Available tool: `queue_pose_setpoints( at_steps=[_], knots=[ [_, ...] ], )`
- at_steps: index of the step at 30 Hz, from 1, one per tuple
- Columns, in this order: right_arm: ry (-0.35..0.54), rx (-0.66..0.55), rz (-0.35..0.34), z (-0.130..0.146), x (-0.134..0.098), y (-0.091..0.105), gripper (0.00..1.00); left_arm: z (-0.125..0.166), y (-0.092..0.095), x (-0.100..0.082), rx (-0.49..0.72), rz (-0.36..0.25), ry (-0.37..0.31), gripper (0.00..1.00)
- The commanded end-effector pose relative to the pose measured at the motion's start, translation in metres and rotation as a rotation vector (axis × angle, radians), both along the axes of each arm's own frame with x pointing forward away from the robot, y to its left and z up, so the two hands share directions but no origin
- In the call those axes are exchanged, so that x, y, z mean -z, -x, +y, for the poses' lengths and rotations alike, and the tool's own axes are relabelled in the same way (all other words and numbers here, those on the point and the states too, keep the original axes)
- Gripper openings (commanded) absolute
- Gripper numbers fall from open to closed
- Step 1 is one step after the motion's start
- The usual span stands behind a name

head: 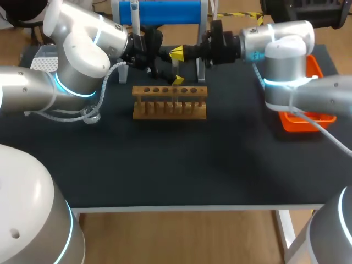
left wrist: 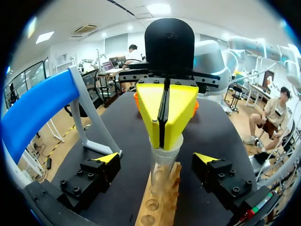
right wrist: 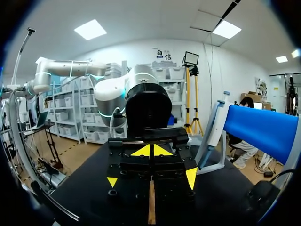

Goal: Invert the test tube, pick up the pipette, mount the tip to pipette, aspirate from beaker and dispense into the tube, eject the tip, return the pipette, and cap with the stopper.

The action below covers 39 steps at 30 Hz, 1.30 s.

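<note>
While hanging over rack on black table, holds left gripper wide open, empty; pinches right gripper closed atop test tube.

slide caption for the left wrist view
Right end effector is closed at the mouth of a test tube upright in the wooden rack, ahead of the open left end effector.

The rack stands mid-tabletop, with the test tube upright in one of its holes. Behind the rack is the stand, and the pipette hangs at its left end. The bin sits at the tabletop's right edge. The left gripper has a finger on either side of the tube, apart from it. The right gripper, above, has its tips together at the tube's mouth.
</note>
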State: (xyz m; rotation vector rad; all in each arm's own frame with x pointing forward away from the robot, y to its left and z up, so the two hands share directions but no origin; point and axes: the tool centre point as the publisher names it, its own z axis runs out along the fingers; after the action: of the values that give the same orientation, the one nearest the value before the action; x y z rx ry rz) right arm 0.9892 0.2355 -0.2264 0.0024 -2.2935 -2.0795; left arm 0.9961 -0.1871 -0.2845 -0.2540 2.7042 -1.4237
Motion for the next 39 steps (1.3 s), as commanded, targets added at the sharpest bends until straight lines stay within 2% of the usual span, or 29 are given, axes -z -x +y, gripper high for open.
queue_pose_setpoints(
  at_steps=[1,18,22,26,27,28,29,30,39],
  knots=[
    [-0.013,0.007,-0.010,-0.004,0.004,0.002,0.00,0.000,-0.001,0.000,0.001,0.001,-0.002,1.00],
    [-0.077,0.023,-0.085,-0.022,-0.039,0.007,0.00,0.000,-0.001,0.000,0.001,0.001,-0.002,1.00],
    [-0.045,0.027,-0.096,-0.030,-0.040,0.007,0.00,0.000,-0.001,0.000,0.001,0.001,-0.002,1.00],
    [0.033,0.037,-0.117,-0.043,-0.035,0.010,0.00,0.000,-0.001,0.000,0.001,0.001,-0.002,1.00],
    [0.058,0.045,-0.123,-0.046,-0.034,0.010,0.25,0.000,-0.001,0.000,0.001,0.001,-0.002,1.00],
    [0.079,0.050,-0.128,-0.050,-0.032,0.011,0.45,0.000,-0.001,0.000,0.001,0.001,-0.002,1.00],
    [0.094,0.052,-0.128,-0.055,-0.030,0.011,0.78,0.000,-0.001,0.000,0.001,0.001,-0.002,1.00],
    [0.111,0.061,-0.129,-0.059,-0.028,0.011,1.00,0.000,-0.001,0.000,0.001,0.001,-0.002,1.00],
    [0.252,0.092,-0.126,-0.084,-0.007,0.014,1.00,0.000,-0.001,0.000,0.001,0.001,-0.002,1.00]
  ],
)
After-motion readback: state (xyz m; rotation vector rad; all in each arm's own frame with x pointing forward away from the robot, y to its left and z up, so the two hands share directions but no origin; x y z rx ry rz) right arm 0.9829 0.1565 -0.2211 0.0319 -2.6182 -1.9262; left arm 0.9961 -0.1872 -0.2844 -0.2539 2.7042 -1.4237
